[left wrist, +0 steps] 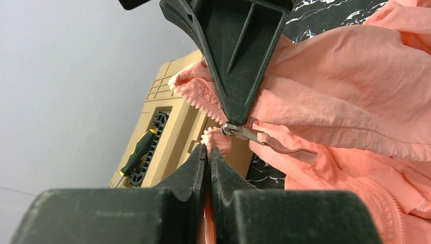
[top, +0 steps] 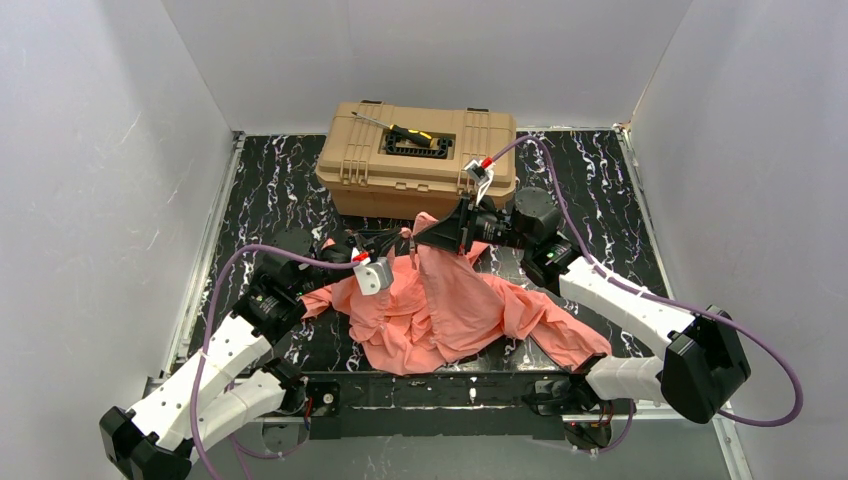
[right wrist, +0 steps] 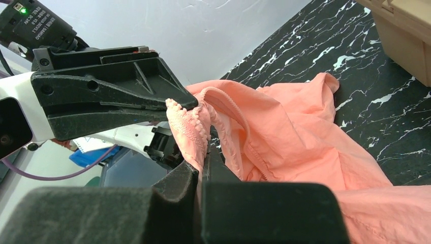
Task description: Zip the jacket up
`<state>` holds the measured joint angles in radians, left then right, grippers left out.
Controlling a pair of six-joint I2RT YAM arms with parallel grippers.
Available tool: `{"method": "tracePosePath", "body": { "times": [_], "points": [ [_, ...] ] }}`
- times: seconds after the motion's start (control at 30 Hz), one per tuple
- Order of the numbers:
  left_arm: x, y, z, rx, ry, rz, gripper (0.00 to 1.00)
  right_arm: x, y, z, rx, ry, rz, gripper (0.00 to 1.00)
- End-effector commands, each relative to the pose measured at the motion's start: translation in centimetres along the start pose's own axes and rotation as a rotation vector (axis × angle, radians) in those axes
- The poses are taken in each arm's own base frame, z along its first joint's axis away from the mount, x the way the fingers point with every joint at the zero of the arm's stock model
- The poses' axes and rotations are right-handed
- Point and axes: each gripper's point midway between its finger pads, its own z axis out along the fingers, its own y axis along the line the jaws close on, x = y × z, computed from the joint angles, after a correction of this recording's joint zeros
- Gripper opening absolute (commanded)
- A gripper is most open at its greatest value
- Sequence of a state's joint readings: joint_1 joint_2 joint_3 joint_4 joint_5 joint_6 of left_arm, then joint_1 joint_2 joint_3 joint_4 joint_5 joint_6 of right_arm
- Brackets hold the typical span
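The salmon-pink jacket (top: pixel 440 310) lies crumpled on the black marbled table, with its upper front edge lifted between both grippers. My left gripper (top: pixel 405 240) is shut on the toothed zipper tape (left wrist: pixel 216 140), seen between its pads (left wrist: pixel 209 148). My right gripper (top: pixel 437 237) is shut on the jacket's other zipper edge (right wrist: pixel 202 165). In the left wrist view its black fingertips (left wrist: pixel 236 109) pinch the fabric just above the metal zipper slider (left wrist: pixel 229 129), whose pull tab (left wrist: pixel 284 147) hangs to the right. The two grippers' tips nearly touch.
A tan toolbox (top: pixel 420 165) stands just behind the grippers, with a black-and-yellow screwdriver (top: pixel 405 130) lying on its lid. White walls enclose the table on three sides. Purple cables trail from both arms.
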<state>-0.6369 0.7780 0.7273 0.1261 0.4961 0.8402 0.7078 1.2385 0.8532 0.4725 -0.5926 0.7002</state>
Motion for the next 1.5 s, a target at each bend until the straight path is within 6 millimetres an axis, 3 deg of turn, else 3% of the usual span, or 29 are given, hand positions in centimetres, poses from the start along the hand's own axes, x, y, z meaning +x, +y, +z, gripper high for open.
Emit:
{"method": "tracePosePath", "body": {
  "times": [0.0, 0.3, 1.47],
  "points": [
    [-0.3, 0.4, -0.2, -0.019, -0.01, 0.004, 0.0, -1.0, 0.3, -0.1, -0.003, -0.036, -0.038, 0.01],
    [-0.3, 0.3, -0.1, -0.016, -0.01, 0.017, 0.0, -0.1, -0.3, -0.2, 0.038, 0.03, -0.044, 0.01],
    [0.2, -0.8, 0.1, 0.027, -0.023, 0.063, 0.0, -1.0, 0.7, 0.6, -0.016, 0.051, -0.037, 0.01]
  ]
}}
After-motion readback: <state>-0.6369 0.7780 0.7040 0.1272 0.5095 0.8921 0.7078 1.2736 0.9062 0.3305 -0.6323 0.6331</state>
